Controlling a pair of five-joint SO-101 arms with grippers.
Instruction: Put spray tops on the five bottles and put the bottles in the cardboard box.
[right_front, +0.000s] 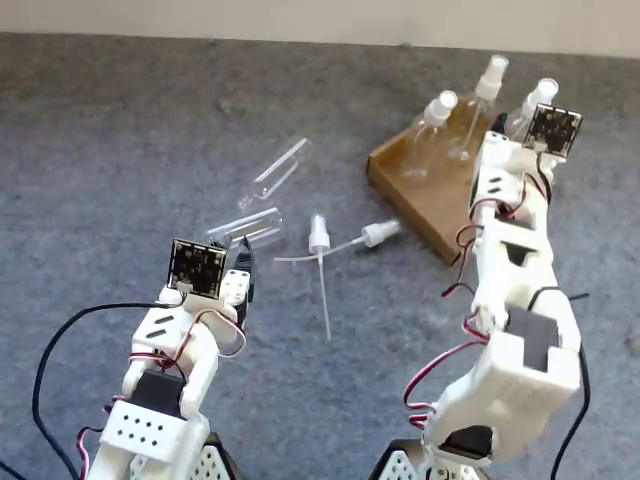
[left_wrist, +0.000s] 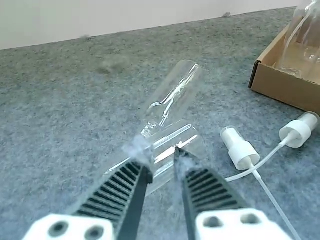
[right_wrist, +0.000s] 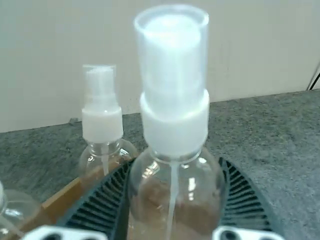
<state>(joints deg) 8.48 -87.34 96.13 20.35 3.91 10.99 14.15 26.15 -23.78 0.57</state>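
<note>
High view: the near bottle (right_front: 245, 228) and the far bottle (right_front: 280, 170) lie uncapped on the table (right_front: 120, 130), left of two loose spray tops (right_front: 319, 235). The cardboard box (right_front: 405, 200) sits at the far right with three topped bottles (right_front: 490, 75) upright in it, and the right arm (right_front: 510, 250) stretches over it.

Left wrist view: the left gripper (left_wrist: 160, 152) has its fingers (left_wrist: 132, 182) narrowly apart, tips at the near bottle's side.

Right wrist view: the right gripper (right_wrist: 172, 172) is clamped on a capped bottle (right_wrist: 172, 195). A second bottle (right_wrist: 102, 150) stands beside it.
</note>
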